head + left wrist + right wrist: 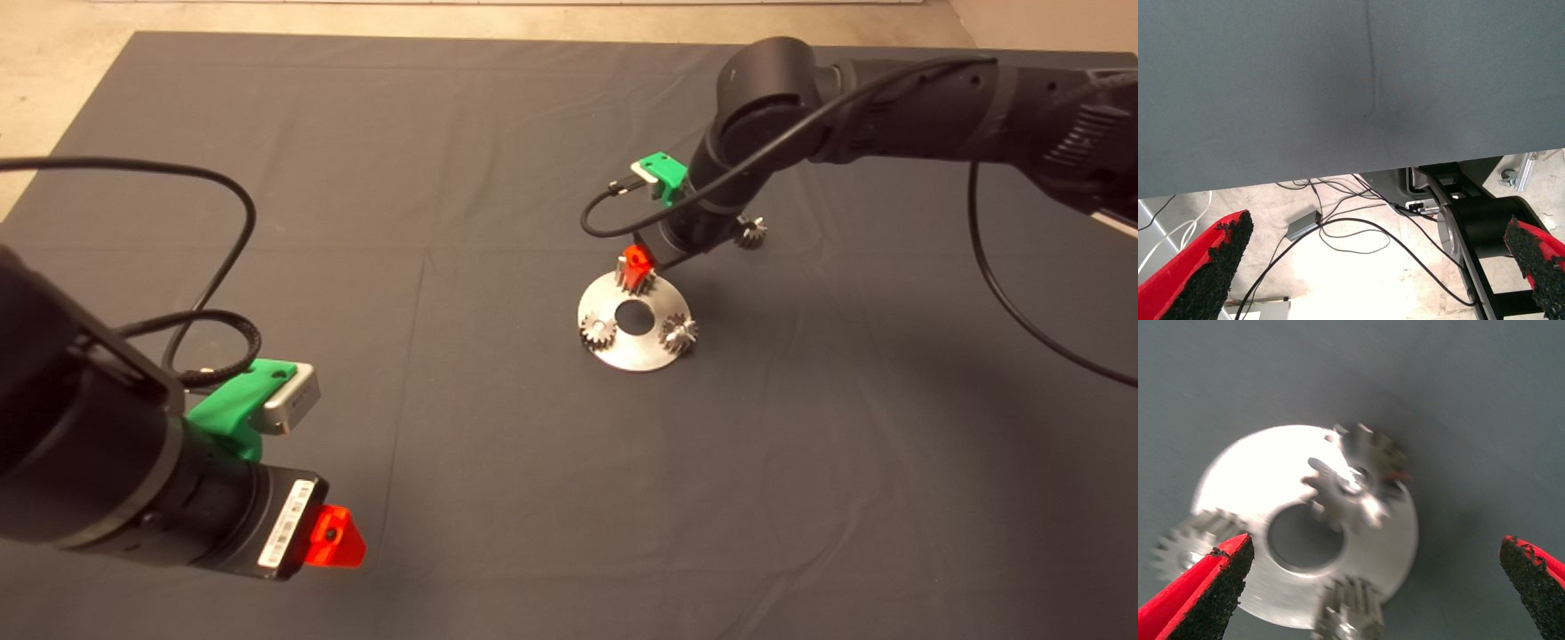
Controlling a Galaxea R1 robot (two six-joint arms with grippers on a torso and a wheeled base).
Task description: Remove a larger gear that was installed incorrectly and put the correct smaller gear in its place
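The right gripper (1375, 547) is spread wide over the larger gear; the left gripper (1375, 240) is parked, also spread. The gear is judged hard and slippery, best pinched across its teeth.

The right arm (889, 98) comes in from the right edge, bends at the wrist and points down and toward the middle of the bench. Its end effector (1375, 587) has the two red fingers (1198, 593) far apart, so it is wide open and holds nothing. The left arm (98, 462) waits at the lower left, low and almost level. The left end effector (1378, 267) is also wide open, its black pads (1211, 273) well apart and empty.
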